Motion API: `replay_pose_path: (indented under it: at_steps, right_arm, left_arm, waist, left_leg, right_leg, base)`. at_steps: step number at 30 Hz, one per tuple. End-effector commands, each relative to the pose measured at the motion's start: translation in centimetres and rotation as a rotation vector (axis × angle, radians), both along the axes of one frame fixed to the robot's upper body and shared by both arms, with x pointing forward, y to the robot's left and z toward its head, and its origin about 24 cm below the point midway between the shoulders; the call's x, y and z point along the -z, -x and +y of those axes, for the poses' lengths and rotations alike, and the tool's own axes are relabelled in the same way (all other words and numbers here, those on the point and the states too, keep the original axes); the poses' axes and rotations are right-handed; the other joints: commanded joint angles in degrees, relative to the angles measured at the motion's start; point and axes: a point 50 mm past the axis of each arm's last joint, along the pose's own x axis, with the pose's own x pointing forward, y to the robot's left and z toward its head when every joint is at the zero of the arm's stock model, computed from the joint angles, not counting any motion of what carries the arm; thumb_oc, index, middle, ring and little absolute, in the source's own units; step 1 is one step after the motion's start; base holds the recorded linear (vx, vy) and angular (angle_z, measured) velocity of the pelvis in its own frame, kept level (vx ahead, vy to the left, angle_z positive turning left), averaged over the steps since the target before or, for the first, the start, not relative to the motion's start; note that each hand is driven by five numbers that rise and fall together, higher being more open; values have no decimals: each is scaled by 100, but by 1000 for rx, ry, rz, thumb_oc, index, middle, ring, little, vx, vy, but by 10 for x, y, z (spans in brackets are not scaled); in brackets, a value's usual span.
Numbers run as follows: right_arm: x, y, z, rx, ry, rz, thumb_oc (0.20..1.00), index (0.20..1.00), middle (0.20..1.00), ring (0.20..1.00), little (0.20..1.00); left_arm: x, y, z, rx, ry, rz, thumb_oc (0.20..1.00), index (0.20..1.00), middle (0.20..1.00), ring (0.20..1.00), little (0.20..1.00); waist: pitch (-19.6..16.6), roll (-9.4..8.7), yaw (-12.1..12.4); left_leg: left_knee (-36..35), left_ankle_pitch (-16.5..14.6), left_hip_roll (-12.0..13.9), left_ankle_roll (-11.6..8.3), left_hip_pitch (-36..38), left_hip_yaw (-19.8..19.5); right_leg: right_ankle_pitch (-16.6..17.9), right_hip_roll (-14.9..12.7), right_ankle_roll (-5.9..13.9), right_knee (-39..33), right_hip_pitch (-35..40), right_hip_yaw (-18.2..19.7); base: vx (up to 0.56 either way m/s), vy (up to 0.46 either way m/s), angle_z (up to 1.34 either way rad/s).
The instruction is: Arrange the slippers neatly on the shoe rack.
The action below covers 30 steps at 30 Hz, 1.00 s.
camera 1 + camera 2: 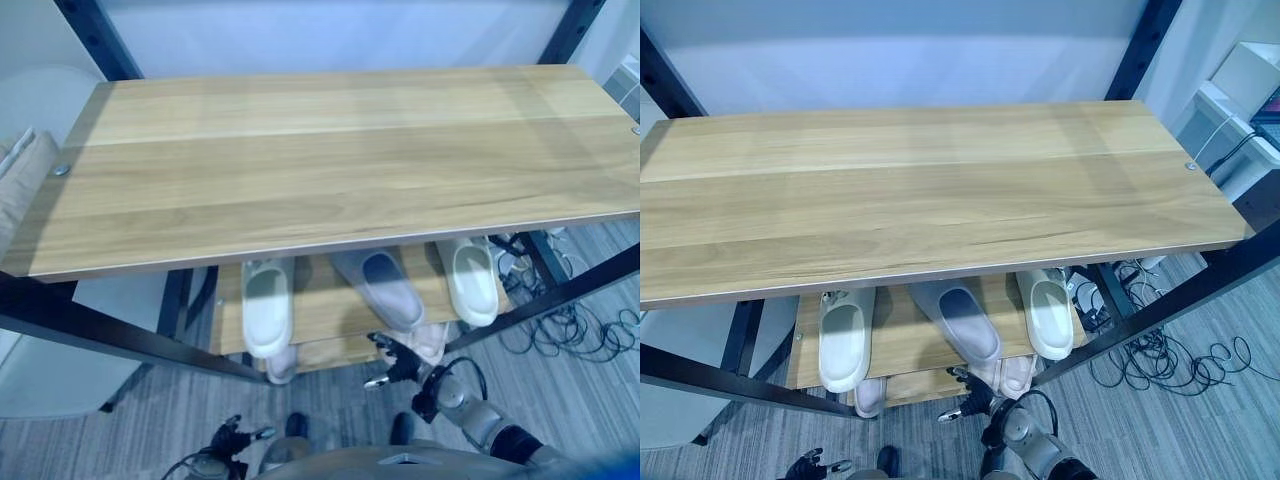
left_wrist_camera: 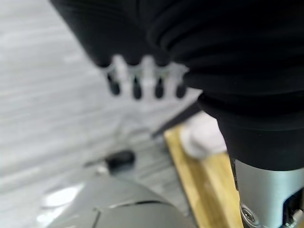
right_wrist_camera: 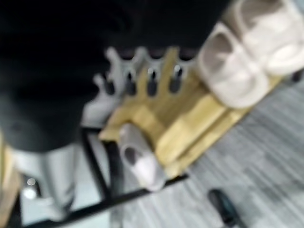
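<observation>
Left eye view shows the right hand [image 1: 400,362], fingers seemingly relaxed and empty, just before the grey slipper [image 1: 383,288], whose length points into the shoe rack [image 1: 330,320].

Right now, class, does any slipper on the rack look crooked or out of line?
Yes. On the middle shelf, the grey slipper lies at a slant, while the white slippers either side point straight. The right hand hovers just below it, fingers relaxed, holding nothing.
</observation>
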Motion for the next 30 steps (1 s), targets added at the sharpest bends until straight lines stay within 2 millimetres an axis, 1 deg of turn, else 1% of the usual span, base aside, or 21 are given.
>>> replay_pose_path:
  at_steps: [1, 5, 10, 13, 17, 20, 21, 26, 27, 28, 29, 30]
  right_arm:
    - [-13, -7, 20, -97, -77, -46, 1000, 1000, 1000, 1000, 1000]
    - [-17, -8, 26, -128, -89, -55, 1000, 1000, 1000, 1000, 1000]
    - [-28, -12, 34, -161, -120, -102, 1000, 1000, 1000, 1000, 1000]
    - [-36, -14, 37, -171, -154, -127, 1000, 1000, 1000, 1000, 1000]
    - [-43, -17, 40, -182, -183, -148, 1000, 1000, 1000, 1000, 1000]
    - [-53, -19, 47, -209, -233, -167, 1000, 1000, 1000, 1000, 1000]
    - [-62, -20, 52, -233, -265, -190, 1000, 1000, 1000, 1000, 1000]
    - [-81, -25, 58, -259, -329, -244, 1000, 1000, 1000, 1000, 1000]
    - [-81, -25, 58, -259, -329, -244, 1000, 1000, 1000, 1000, 1000]
    - [-92, -28, 59, -276, -359, -280, 1000, 1000, 1000, 1000, 1000]
    - [-92, -28, 59, -276, -359, -279, 1000, 1000, 1000, 1000, 1000]
    - [-103, -31, 60, -297, -383, -318, 1000, 1000, 1000, 1000, 1000]
  left_arm:
    - [-2, -15, 3, 67, -42, 9, 1000, 1000, 1000, 1000, 1000]
    - [-1, -15, 3, 70, -42, 15, 1000, 1000, 1000, 1000, 1000]
    - [-1, -13, 3, 61, -40, 26, 1000, 1000, 1000, 1000, 1000]
    - [-1, -12, 3, 60, -40, 33, 1000, 1000, 1000, 1000, 1000]
    - [0, -12, 3, 56, -39, 35, 1000, 1000, 1000, 1000, 1000]
    - [0, -10, 3, 55, -38, 46, 1000, 1000, 1000, 1000, 1000]
    - [1, -8, 2, 58, -37, 51, 1000, 1000, 1000, 1000, 1000]
    - [2, -5, -1, 63, -30, 57, 1000, 1000, 1000, 1000, 1000]
    - [2, -5, -1, 63, -30, 57, 1000, 1000, 1000, 1000, 1000]
    - [3, -4, -1, 64, -30, 61, 1000, 1000, 1000, 1000, 1000]
    - [3, -4, -1, 64, -30, 61, 1000, 1000, 1000, 1000, 1000]
    - [3, -3, -2, 66, -30, 63, 1000, 1000, 1000, 1000, 1000]
  waist:
    - [-190, -19, 138]
    - [-227, -74, 190]
    - [-305, -228, 264]
    - [-347, -278, 287]
    - [-359, -290, 303]
    - [-380, -296, 304]
    - [-385, -293, 304]
    - [-403, -255, 282]
    - [-403, -254, 283]
    - [-407, -245, 265]
    - [-405, -242, 266]
    - [-408, -234, 258]
  left_leg:
    - [35, 229, 126, -151, -310, -132]
    - [35, 228, 133, -154, -306, -140]
    - [35, 182, 137, -130, -223, -158]
    - [35, 147, 133, -119, -169, -122]
    - [35, 139, 132, -112, -134, -78]
    - [35, 116, 129, -108, -91, -41]
    - [35, 100, 122, -102, -60, -28]
    - [35, 82, 110, -94, 0, 2]
    - [35, 82, 110, -94, 0, 2]
    - [35, 84, 109, -93, 5, 13]
    - [35, 84, 109, -93, 6, 13]
    - [35, 82, 107, -92, 9, 13]
  right_leg:
    - [-103, -408, 536, 271, 197, -128]
    - [-97, -399, 537, 276, 202, -135]
    - [-88, -392, 555, 312, 251, -116]
    - [-76, -397, 569, 309, 271, -85]
    - [-19, -400, 579, 280, 268, -52]
    - [-14, -405, 581, 260, 283, -3]
    - [-18, -416, 582, 265, 301, 7]
    - [-21, -440, 586, 268, 342, 23]
    - [-21, -440, 586, 268, 342, 23]
    - [-25, -443, 585, 275, 346, 22]
    - [-25, -444, 585, 276, 348, 22]
    - [-29, -443, 586, 280, 352, 24]
  base:
    - [-15, 8, 4]
    - [-14, 11, 4]
    - [-13, 4, 0]
    - [-11, 8, 0]
    - [-32, 17, -3]
    - [-8, 22, -9]
    - [12, 23, -13]
    - [10, 15, -4]
    - [0, 0, 0]
    - [0, 0, 0]
    - [0, 0, 0]
    - [0, 0, 0]
